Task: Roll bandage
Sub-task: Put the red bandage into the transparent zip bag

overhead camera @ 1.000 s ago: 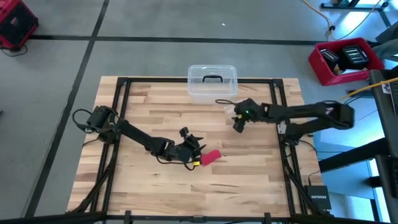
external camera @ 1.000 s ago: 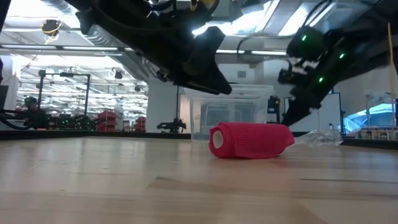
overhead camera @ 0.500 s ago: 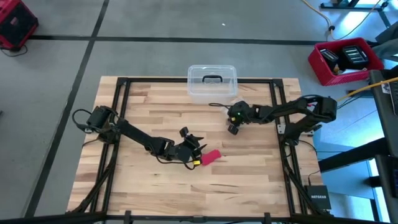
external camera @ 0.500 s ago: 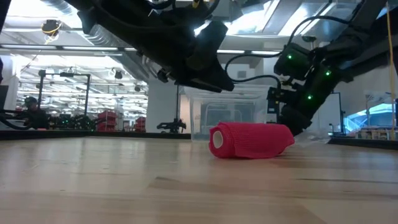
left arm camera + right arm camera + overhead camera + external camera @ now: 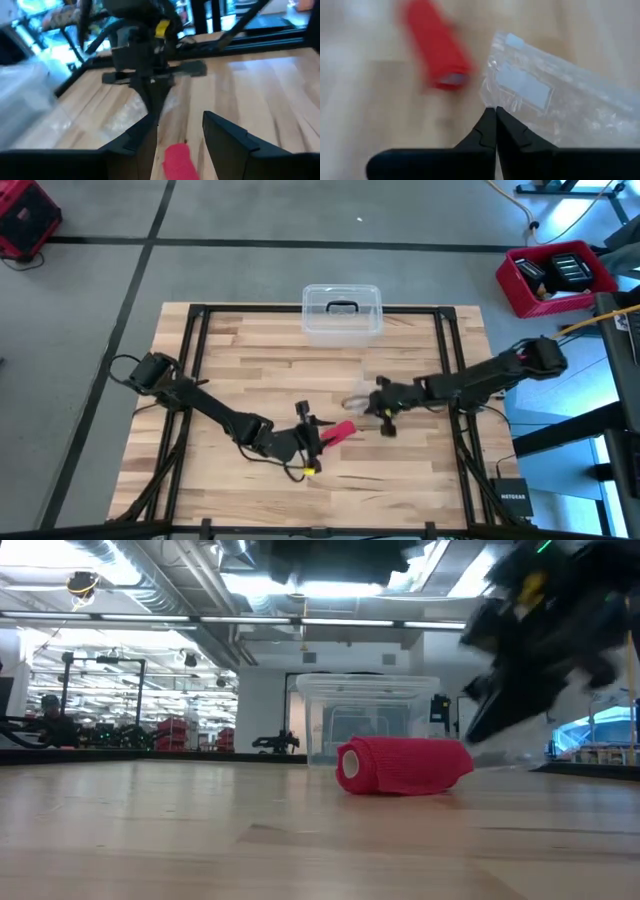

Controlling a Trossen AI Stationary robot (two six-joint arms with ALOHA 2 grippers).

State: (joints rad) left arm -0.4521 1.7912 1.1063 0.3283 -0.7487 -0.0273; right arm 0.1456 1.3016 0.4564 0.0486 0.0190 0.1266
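A: Since the bright red soft fabric bandage (image 5: 338,433) already lies wound into a short fat roll near the middle of the wooden tabletop (image 5: 250,370), slightly toward its front edge, I judge the rolling itself is done or nearly so.

B: Where are my arms?

A: I have the left gripper (image 5: 312,442) raised beside the roll, reaching in from the back-left corner with the elbow bent and the forearm running along the boards. Its two dark fingers (image 5: 225,137) stand spread, and the roll's end shows between them, not pinched.

B: And the right?

A: I have the right gripper (image 5: 383,412) stretched in from the right edge, arm nearly straight. Its claw is pressed together at the edge of the crinkled clear plastic wrapper (image 5: 555,107), which lies just beside the roll; I cannot tell whether it nips the film.

B: Next move?

A: Probably I bring the clear plastic wrapper to the left gripper. The clear plastic box with a dark handle (image 5: 341,312) sits at the back edge, well apart.
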